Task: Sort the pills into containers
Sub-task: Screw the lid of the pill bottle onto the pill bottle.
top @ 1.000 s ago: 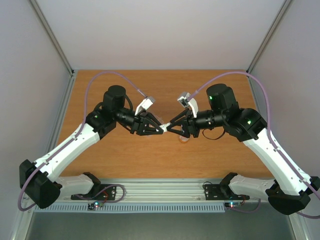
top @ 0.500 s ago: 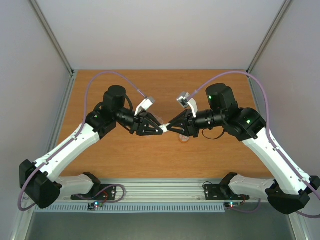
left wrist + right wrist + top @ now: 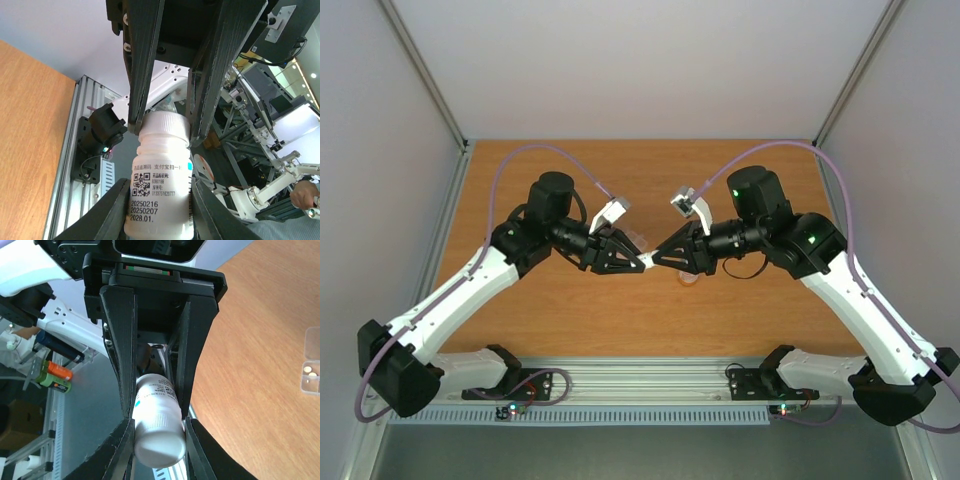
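Holding one white pill bottle (image 3: pixel 160 190) up in mid-air between two grippers, above the wooden table (image 3: pixel 560 310).
The left gripper (image 3: pixel 632 257) is clamped on the bottle's body, and the right gripper (image 3: pixel 663 257) is pinched onto its single cap (image 3: pixel 159 452) from the opposite end. There's just one clear pill box (image 3: pixel 312 362), lying flat on the table and cut off by the edge of the right wrist view. Two pale pills (image 3: pixel 312 374) can be counted in its cells. From above, the left gripper covers part of that box.
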{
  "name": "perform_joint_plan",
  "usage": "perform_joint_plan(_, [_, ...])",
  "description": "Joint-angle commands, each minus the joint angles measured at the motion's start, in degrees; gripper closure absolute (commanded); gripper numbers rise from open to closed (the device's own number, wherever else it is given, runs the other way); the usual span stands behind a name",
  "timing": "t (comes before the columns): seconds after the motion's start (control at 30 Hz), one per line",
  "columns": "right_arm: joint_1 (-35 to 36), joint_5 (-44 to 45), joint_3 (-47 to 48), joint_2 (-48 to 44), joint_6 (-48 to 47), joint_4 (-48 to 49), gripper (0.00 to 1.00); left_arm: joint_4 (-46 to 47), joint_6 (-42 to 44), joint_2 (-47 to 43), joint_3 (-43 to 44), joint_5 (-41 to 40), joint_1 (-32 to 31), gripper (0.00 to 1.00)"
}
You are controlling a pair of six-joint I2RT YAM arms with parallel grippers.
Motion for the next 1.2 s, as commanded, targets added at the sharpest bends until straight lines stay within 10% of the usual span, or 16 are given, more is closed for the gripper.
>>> perform_joint_plan(0.0, [0.1, -1.1, 1.3, 1.6, 2.7, 1.7, 0.83, -1.0, 3.6, -1.1, 3.0, -1.5, -1.1, 1.00])
perform_joint_plan(1.17, [0.1, -5.1, 4.6, 9.7, 27.8, 2.8, 0.85, 0.5, 17.0, -13.0, -0.1, -38.2, -4.5, 1.00])
